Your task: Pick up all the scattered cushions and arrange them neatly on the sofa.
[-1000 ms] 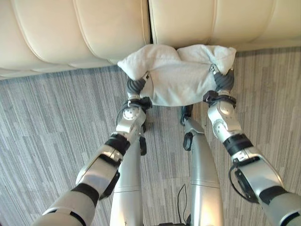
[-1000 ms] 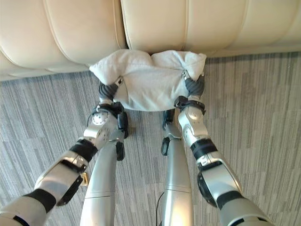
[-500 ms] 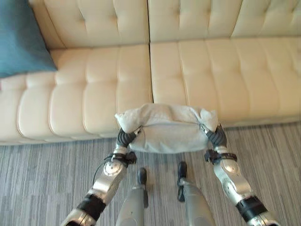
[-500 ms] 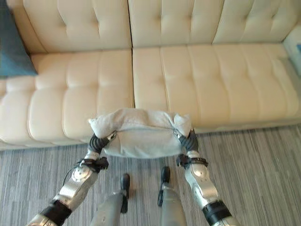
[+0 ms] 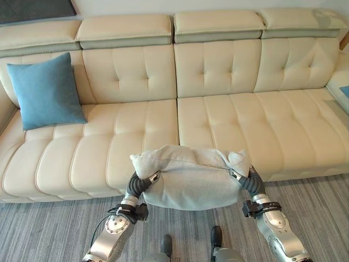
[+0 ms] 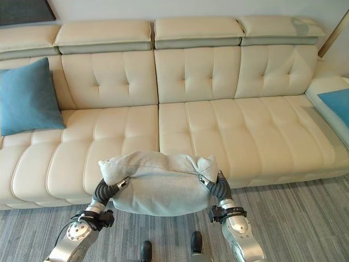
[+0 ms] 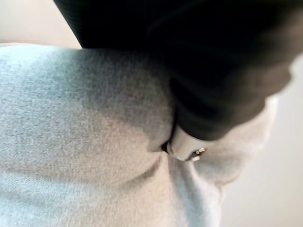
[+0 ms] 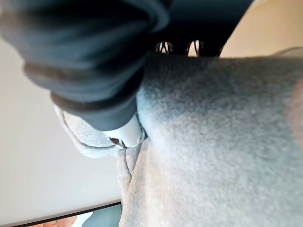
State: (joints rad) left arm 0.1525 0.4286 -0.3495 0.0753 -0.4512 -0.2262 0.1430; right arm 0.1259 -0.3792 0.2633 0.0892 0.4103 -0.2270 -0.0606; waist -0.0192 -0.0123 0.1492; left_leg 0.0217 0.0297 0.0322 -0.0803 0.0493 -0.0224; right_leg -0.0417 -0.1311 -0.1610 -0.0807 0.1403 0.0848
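With my left robot hand [image 5: 143, 183] and right robot hand [image 5: 244, 180] each pinching an end of the grey cushion [image 5: 190, 183], I'd keep it level and set it upright against the sofa [image 5: 229, 109] backrest.

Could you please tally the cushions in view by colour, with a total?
Light grey cushion, held between the left hand and right hand: 1
Blue cushion, leaning on the sofa backrest at its left end: 1
Blue cushion, at the sofa's right end: 1
Total: 3
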